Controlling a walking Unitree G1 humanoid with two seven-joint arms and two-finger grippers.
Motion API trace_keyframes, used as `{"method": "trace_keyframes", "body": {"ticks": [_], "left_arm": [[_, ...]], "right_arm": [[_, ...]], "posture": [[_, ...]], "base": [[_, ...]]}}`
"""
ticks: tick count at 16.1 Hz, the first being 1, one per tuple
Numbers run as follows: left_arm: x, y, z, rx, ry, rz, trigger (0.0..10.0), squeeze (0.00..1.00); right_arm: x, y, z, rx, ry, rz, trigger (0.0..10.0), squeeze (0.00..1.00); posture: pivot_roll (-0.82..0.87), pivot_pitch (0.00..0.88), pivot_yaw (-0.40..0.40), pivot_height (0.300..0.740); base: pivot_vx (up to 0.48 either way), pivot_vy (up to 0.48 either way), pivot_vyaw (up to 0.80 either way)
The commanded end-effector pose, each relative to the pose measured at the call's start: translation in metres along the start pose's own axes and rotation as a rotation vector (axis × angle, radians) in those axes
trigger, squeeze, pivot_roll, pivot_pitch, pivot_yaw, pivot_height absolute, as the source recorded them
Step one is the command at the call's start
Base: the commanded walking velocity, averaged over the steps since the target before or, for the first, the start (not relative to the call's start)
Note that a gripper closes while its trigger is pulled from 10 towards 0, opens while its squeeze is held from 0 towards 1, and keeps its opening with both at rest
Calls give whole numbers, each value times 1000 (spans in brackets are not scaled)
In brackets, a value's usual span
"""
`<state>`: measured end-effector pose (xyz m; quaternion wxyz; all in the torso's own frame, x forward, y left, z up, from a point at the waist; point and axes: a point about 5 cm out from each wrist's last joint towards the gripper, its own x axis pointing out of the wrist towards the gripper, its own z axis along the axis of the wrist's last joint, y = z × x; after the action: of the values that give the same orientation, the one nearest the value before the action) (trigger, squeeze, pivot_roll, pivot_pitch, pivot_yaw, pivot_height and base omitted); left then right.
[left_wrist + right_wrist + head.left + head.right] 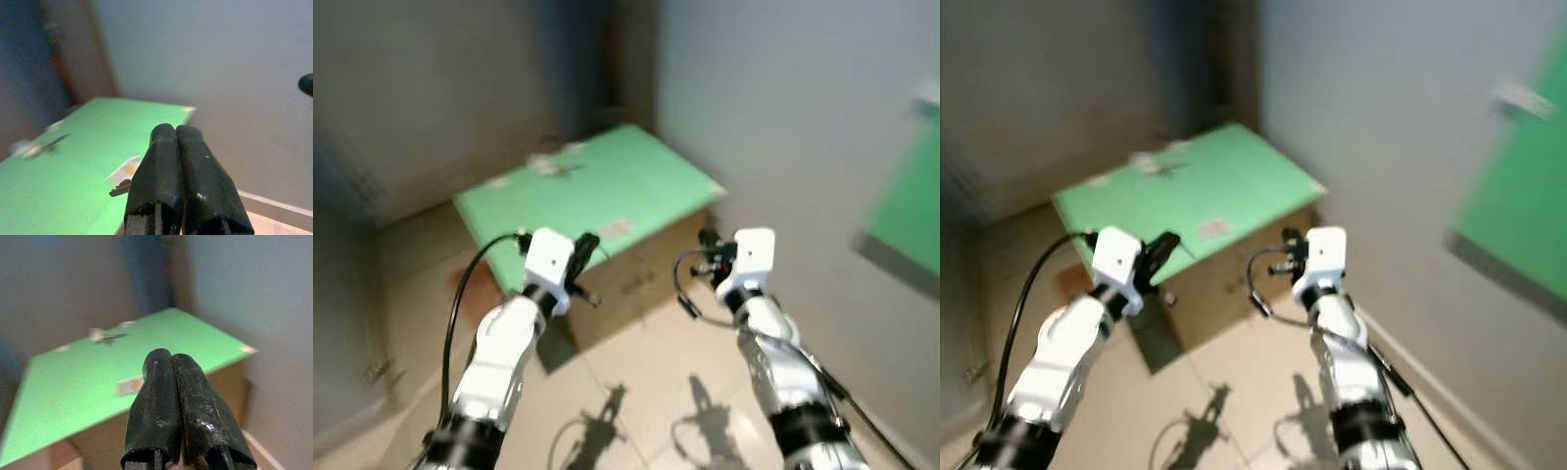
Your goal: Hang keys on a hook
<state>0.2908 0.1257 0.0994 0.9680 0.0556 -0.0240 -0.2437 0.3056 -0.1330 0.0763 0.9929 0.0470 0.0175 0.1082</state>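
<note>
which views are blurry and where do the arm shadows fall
Left eye view: whole scene motion-smeared, the small object on the green-topped cardboard box just a streak; arm shadows on the beige floor tiles. Left wrist view: shut black fingers sharp, background soft. Right wrist view: same, fingers crisp.

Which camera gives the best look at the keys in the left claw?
The left wrist view: a key shows sharp beside the shut left claw that holds it. The smear at the edge of the green board is another thing. Both eye views show a small blurred shape at its far side.
</note>
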Motion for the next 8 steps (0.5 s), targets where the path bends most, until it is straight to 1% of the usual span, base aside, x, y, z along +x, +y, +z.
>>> {"method": "trace_keyframes", "body": {"ticks": [1, 4, 8], "left_arm": [[-1, 0, 0, 2, 0, -14, 0, 0], [1, 3, -2, -18, 16, -11, 0, 0], [2, 4, -3, -16, 24, -12, 0, 0]], "right_arm": [[-2, -2, -1, 8, 2, -12, 10000, 0], [-4, -2, -3, 11, 7, -17, 10000, 0], [-5, -2, -4, 14, 10, -16, 10000, 0]], "posture": [[-214, 0, 131, 740], [-219, 1, 131, 740], [-223, 4, 135, 740]], "base": [[0, 469, -725], [0, 476, -717], [0, 463, -716]]}}
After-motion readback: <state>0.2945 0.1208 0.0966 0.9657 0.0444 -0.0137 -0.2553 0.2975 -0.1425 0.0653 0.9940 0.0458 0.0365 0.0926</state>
